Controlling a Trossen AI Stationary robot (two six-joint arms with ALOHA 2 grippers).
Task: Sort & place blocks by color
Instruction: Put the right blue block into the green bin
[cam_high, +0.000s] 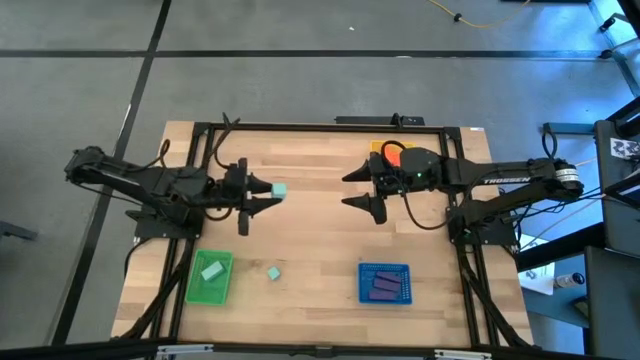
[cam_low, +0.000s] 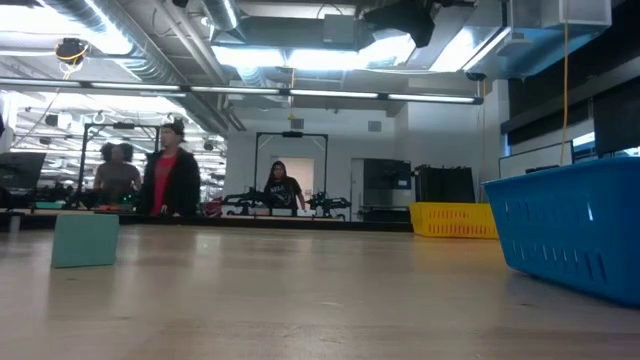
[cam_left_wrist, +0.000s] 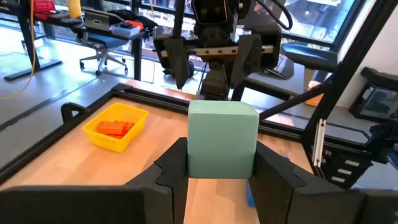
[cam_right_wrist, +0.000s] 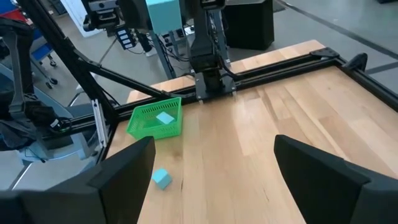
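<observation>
My left gripper (cam_high: 270, 190) (cam_left_wrist: 222, 167) hangs over the table's left middle, shut on a pale mint-green cube (cam_high: 279, 190) (cam_left_wrist: 222, 138). Facing it from the right, my right gripper (cam_high: 358, 189) (cam_right_wrist: 214, 163) is open and holds nothing. A second mint block (cam_high: 273, 272) (cam_low: 85, 240) (cam_right_wrist: 161, 178) lies flat on the table near the green tray (cam_high: 196, 290) (cam_right_wrist: 144, 127), which holds another mint block (cam_high: 211, 270) (cam_right_wrist: 165, 118). Purple blocks (cam_high: 383, 286) lie in the blue tray (cam_high: 364, 296). Orange-red blocks (cam_left_wrist: 113, 127) lie in the yellow tray (cam_left_wrist: 93, 132). My left gripper pinches the mint cube between its two fingers (cam_left_wrist: 177, 165), one on each opposite side face (cam_left_wrist: 194, 158). The fingers come level, pointing toward the table's right. The cube sits upright and lifted clear of the table, its far half sticking out past the fingertips.
The yellow tray (cam_high: 378, 147) (cam_low: 452, 218) sits at the far edge, partly under my right arm. The blue tray (cam_low: 570, 230) is near the near edge on the right. A black frame (cam_high: 300, 126) rims the table. People stand in the room beyond.
</observation>
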